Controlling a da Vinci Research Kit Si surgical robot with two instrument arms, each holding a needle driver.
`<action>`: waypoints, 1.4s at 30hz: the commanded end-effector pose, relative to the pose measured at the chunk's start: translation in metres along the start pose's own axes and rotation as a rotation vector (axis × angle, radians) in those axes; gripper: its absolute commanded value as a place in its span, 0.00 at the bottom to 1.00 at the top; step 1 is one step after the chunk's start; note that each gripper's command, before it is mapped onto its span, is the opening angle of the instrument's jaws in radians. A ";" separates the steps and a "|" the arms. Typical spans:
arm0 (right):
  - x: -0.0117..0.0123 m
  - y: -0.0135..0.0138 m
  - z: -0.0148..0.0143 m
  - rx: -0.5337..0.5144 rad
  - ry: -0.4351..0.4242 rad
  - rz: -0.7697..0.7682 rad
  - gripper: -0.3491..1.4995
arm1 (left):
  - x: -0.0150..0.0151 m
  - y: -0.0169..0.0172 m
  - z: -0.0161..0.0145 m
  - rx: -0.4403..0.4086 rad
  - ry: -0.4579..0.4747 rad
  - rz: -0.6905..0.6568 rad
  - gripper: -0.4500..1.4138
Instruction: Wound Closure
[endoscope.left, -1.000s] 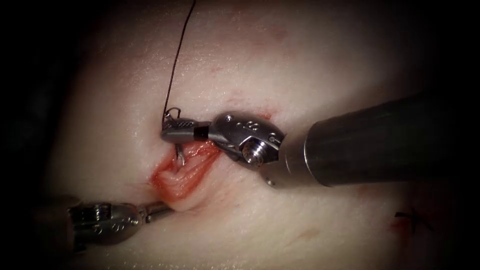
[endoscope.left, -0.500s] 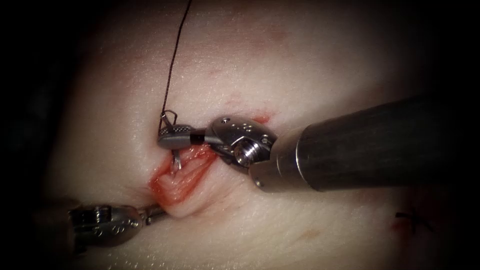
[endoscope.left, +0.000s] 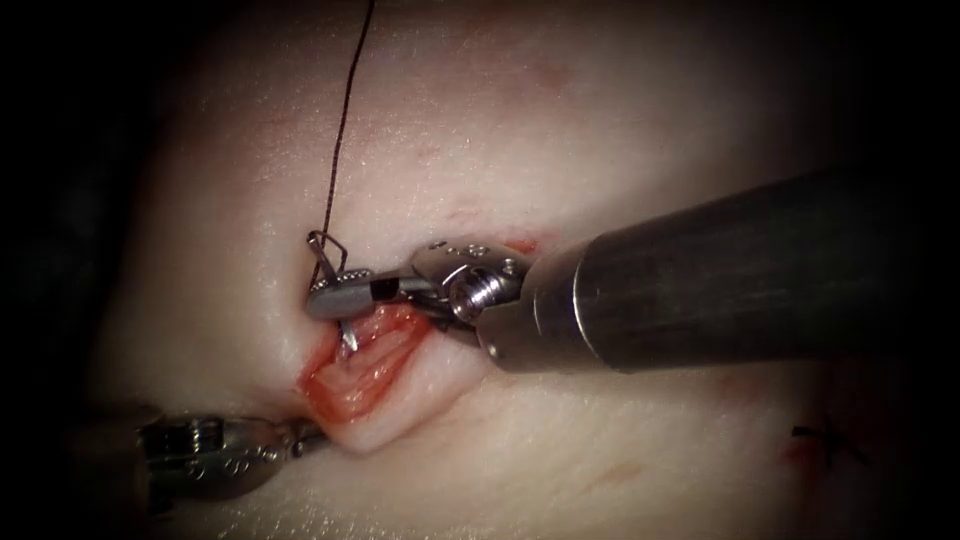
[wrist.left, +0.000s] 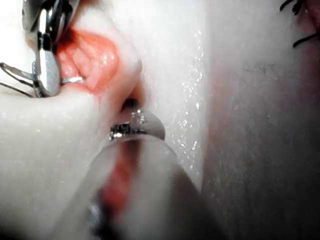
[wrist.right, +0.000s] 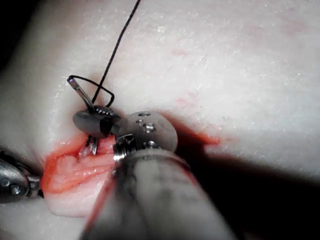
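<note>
— See the right hand? Its jaws are clamped on the needle, gripping it about mid-curve, right at the upper end of the cut.

— Where's the point?

— Angled down into the open cut, just above the red flesh inside. I can't tell if it has bitten yet. The tail end sticks up above the jaws, and the thread runs from it up and away over the tissue.

— It's shifted, hasn't it?

— A little — over the last second the hand with the needle has crept toward the left edge of the cut, the shaft following.

— And the left hand?

— At the cut's lower end, tip pressed against the tissue fold there. Whether its jaws are open or shut, I can't tell — they're buried behind the lip.

— What would make this go well?

— I'd say keep the grip firm so the needle doesn't roll, turn from the wrist along the curve instead of shoving, and keep the thread slack and clear of the jaws.
</note>
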 end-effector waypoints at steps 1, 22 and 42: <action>-0.0007 0.0001 0.0010 0.011 0.001 0.029 0.00 | -0.0001 0.0008 0.0009 -0.004 0.001 -0.001 0.00; -0.0019 -0.0017 0.0009 0.034 -0.011 0.169 0.00 | -0.0005 0.0005 0.0007 -0.007 0.003 0.003 0.00; -0.0031 -0.0034 0.0010 0.073 -0.046 0.219 0.00 | -0.0006 0.0005 0.0007 -0.007 0.003 0.003 0.00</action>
